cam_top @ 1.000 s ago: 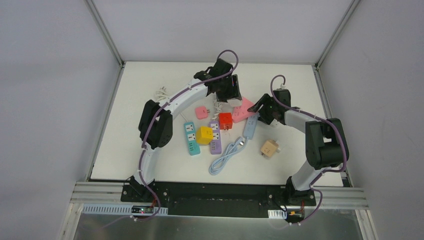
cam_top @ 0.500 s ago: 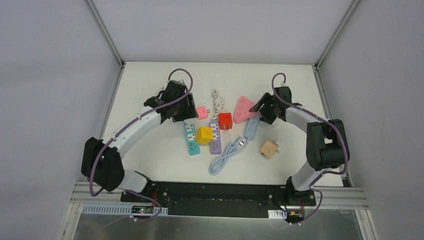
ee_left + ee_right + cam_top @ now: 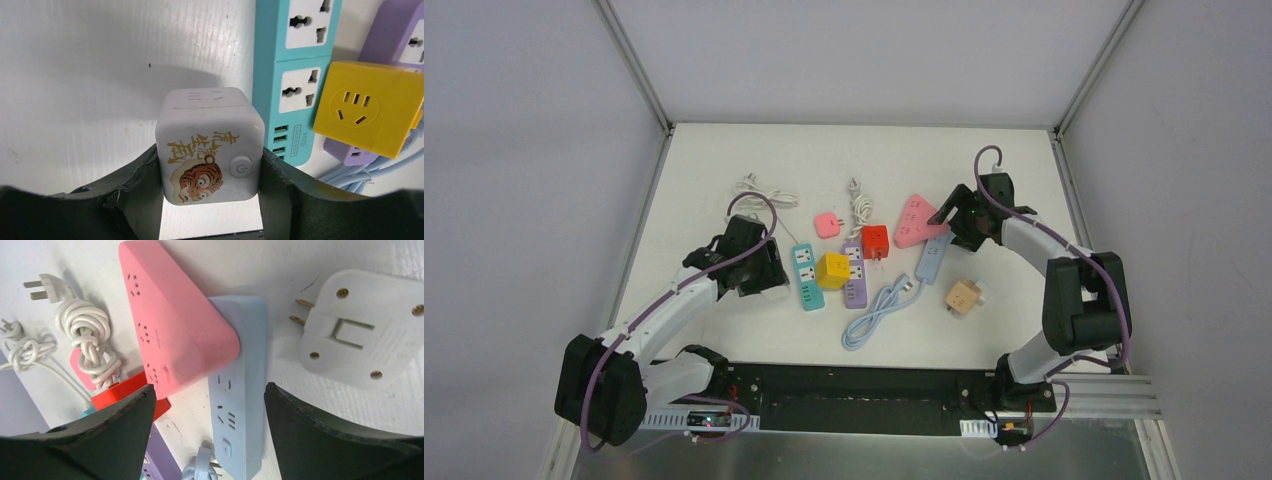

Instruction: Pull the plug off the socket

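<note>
My left gripper (image 3: 754, 268) is shut on a white cube socket with a tiger picture (image 3: 210, 145), at the table's left front, just left of the teal power strip (image 3: 295, 75). I cannot tell whether the cube touches the table. My right gripper (image 3: 962, 215) is open and empty, its jaws (image 3: 209, 390) wide apart over the pink triangular socket (image 3: 170, 330) and the pale blue power strip (image 3: 237, 390). A white flat adapter with two prongs (image 3: 360, 327) lies beside them. A yellow cube (image 3: 832, 270) sits on the purple strip (image 3: 855, 285).
A red cube (image 3: 875, 241), a small pink plug (image 3: 827, 223), a tan cube (image 3: 964, 296), two coiled white cables (image 3: 759, 190) (image 3: 856, 200) and the pale blue cord (image 3: 874, 315) lie around the middle. Frame posts stand at the back corners.
My left arm has swung from the back middle by the pink socket to the left front, carrying the white cube. My right gripper has shifted slightly and stays open.
</note>
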